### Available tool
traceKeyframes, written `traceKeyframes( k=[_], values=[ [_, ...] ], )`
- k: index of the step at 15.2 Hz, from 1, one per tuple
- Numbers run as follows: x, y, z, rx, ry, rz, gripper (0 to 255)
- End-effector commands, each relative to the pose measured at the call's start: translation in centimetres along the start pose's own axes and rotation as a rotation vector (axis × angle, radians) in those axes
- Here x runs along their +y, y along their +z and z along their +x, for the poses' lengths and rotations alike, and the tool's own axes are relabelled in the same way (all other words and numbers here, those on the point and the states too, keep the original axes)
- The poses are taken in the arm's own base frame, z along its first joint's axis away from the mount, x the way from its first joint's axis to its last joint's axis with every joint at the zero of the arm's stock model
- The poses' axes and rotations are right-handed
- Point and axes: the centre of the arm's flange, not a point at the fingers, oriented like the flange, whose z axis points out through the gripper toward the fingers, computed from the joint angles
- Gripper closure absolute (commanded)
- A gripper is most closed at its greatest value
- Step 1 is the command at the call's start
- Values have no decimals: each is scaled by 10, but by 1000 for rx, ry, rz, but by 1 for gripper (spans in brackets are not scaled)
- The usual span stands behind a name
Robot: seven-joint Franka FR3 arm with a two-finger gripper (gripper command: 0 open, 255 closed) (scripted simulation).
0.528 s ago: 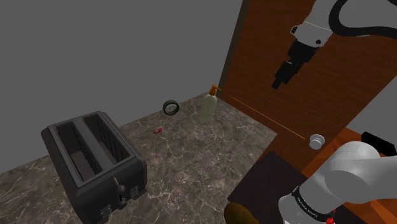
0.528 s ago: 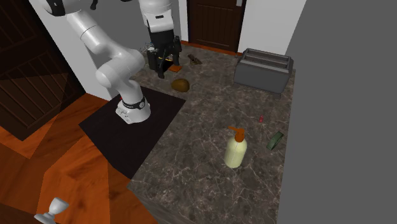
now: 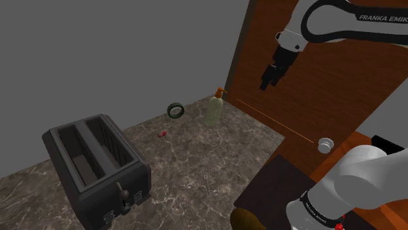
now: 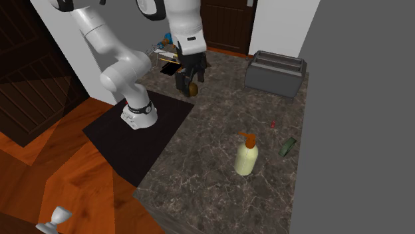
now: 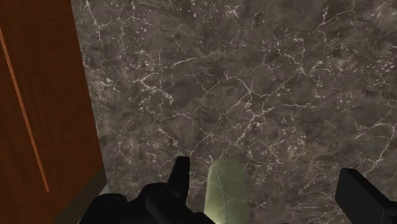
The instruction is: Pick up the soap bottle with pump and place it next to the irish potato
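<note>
The soap bottle [image 3: 214, 111] is pale yellow-green with an orange pump and stands upright on the dark marble counter [image 3: 196, 157] near the wooden wall. The second exterior view shows the soap bottle [image 4: 246, 159] at the counter's near end. My gripper [image 3: 268, 77] hangs open in the air, well above the bottle and off to the shoulder view's right. In the wrist view the gripper [image 5: 270, 191] has its fingers [image 5: 181, 175] apart, with the soap bottle [image 5: 227, 191] far below, untouched. The brown potato [image 4: 194, 89] lies by the stand, partly behind the gripper [image 4: 186, 81]. The potato [image 3: 246, 219] also shows at the shoulder view's bottom edge.
A black two-slot toaster [image 3: 98, 163] stands on the counter toward the shoulder view's left. A dark green ring [image 3: 174, 110] and a small red bit [image 3: 161, 134] lie near the bottle. A reddish wooden wall [image 3: 307, 98] rises right behind it. A white door knob sits on the wood.
The arm has swung toward the shoulder view's left, nearer the bottle; in the second exterior view the hand has moved right, in front of the potato. The fingers stay apart.
</note>
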Motion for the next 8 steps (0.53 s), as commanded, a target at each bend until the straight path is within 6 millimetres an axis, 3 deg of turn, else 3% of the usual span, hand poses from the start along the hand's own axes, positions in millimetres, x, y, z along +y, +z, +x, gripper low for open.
traceKeyframes(
  k=[1,8],
  values=[
    [2,14,23,-4,-4,4,0],
    [6,63,104,-19,-17,17,0]
  ],
)
